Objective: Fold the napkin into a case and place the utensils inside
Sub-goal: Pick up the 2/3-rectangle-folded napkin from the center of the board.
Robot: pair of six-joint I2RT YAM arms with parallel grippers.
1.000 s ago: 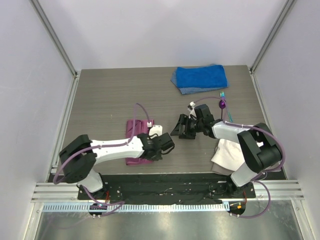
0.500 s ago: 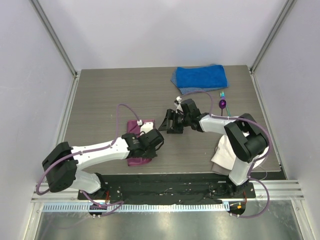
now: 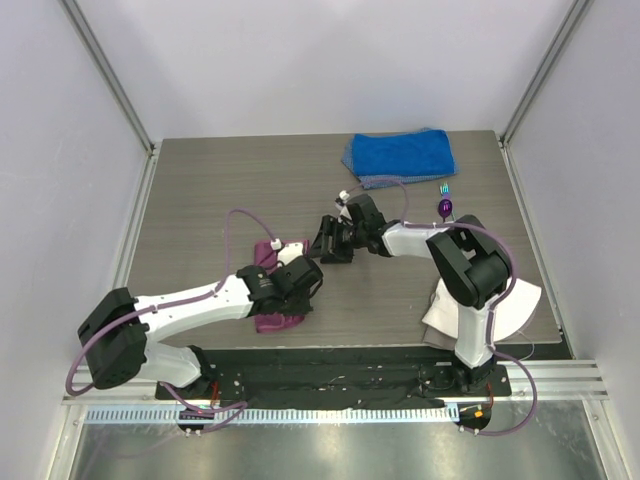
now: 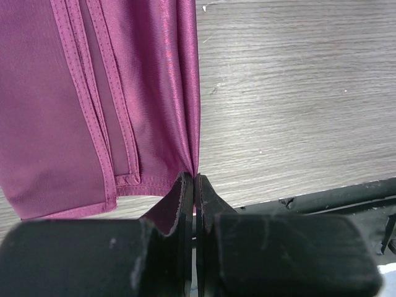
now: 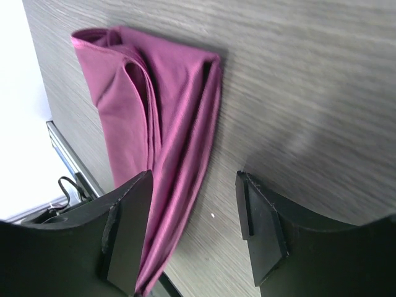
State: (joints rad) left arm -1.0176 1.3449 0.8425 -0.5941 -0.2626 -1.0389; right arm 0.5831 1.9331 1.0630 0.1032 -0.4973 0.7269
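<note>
Item count, by kind:

- Grey wood-grain bench (image 3: 200, 200): one.
- Cloths: three in total. One thin magenta-purple fabric napkin (image 3: 272, 322), one thick blue towel (image 3: 400, 157), one white cloth (image 3: 440, 325).
- Utensils: two in total. One small spoon with a shiny purple bowl (image 3: 445, 208), one small teal-blue fork (image 3: 446, 188).
- Black two-finger hands: two in total. One left hand (image 3: 300, 278), one right hand (image 3: 330, 240).

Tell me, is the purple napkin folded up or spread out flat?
Folded. The napkin lies in stacked layers, with several hemmed edges running side by side.
</note>
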